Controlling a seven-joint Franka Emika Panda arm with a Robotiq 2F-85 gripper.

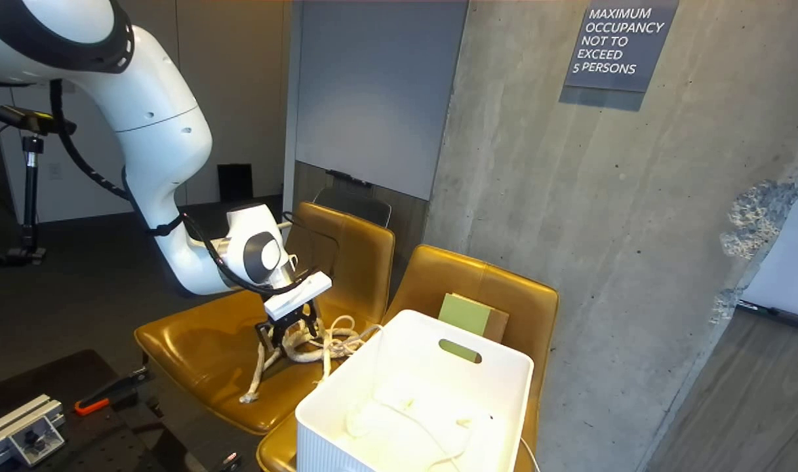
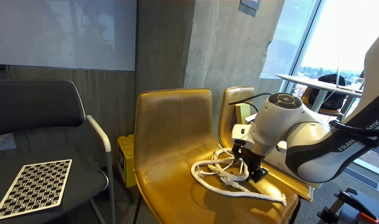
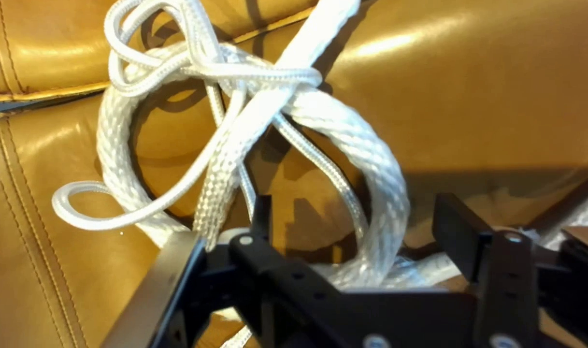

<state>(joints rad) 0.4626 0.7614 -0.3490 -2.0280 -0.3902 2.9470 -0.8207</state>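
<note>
the end effector (image 3: pixel 354 215) hangs low over the seat of a brown chair (image 2: pixel 173 121), unclenched, its two fingers (image 3: pixel 460 234) spread well apart. a thick white rope (image 3: pixel 378 154) lies heaped on that seat, beneath and around the end effector. in the wrist view, one bend of the rope's big loop comes down through the gap between the fingers, nearer the one on the right of that view, then goes out of sight behind the end effector's body; whether either finger touches it cannot be told. a straight stretch of rope slants across the loop and reaches down to just beside the other finger. a thinner white cord (image 3: pixel 93 224) winds about the crossing, farther out from the fingertips, with a loose loop off to the left of that view.

in an exterior view, most of the heap lies to the left of the end effector, while one strand passes in front of it to a frayed end (image 2: pixel 283 199) at the right.

just beside, a second brown chair (image 1: pixel 526 295) carries a white box (image 1: pixel 415 341), with a green book (image 1: pixel 464 313) between box and backrest. well apart, a black chair (image 2: pixel 33 102) holds a checkered board (image 2: pixel 36 186).
</note>
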